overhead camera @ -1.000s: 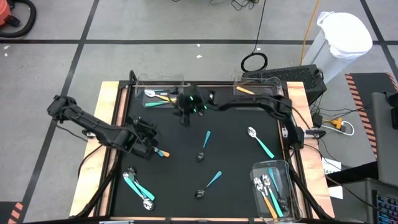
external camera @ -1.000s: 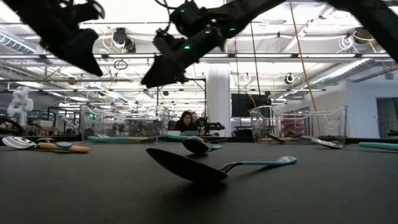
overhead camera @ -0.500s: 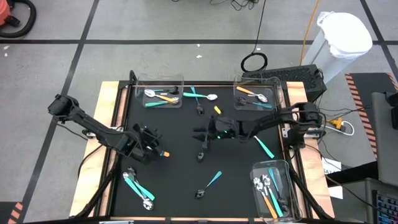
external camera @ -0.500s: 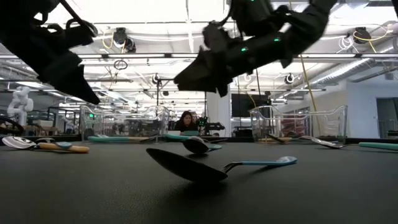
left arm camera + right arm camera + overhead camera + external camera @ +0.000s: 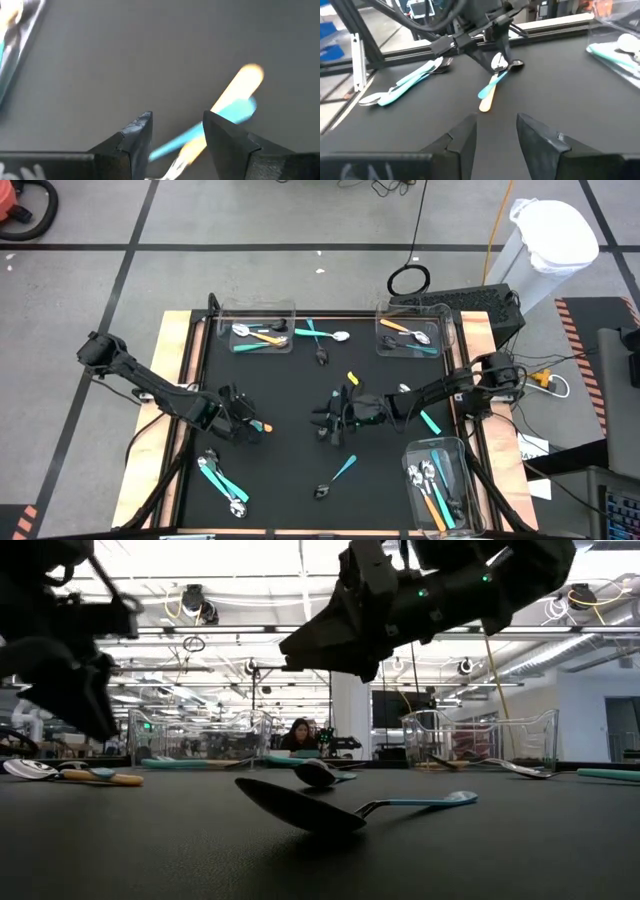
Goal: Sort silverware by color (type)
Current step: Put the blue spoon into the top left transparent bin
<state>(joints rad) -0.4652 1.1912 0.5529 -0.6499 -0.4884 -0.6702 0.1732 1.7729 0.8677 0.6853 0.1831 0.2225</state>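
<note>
The left gripper (image 5: pixel 176 131) hung with jaws apart (nothing held) over an orange-handled spoon (image 5: pixel 235 89); the right gripper (image 5: pixel 495 132) gaped empty too.

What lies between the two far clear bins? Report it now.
In the high view, teal-handled spoons lie on the black mat between the left bin and the right bin, and a dark spoon lies just nearer.

Low view: dark-headed teal spoon (image 5: pixel 345 808) front and centre on the black mat (image 5: pixel 150 850).
Second dark spoon (image 5: pixel 318 773) just behind it; orange-handled spoon (image 5: pixel 70 774) far to its left; right gripper (image 5: pixel 330 640) overhead, left gripper (image 5: pixel 60 690) above-left.
</note>
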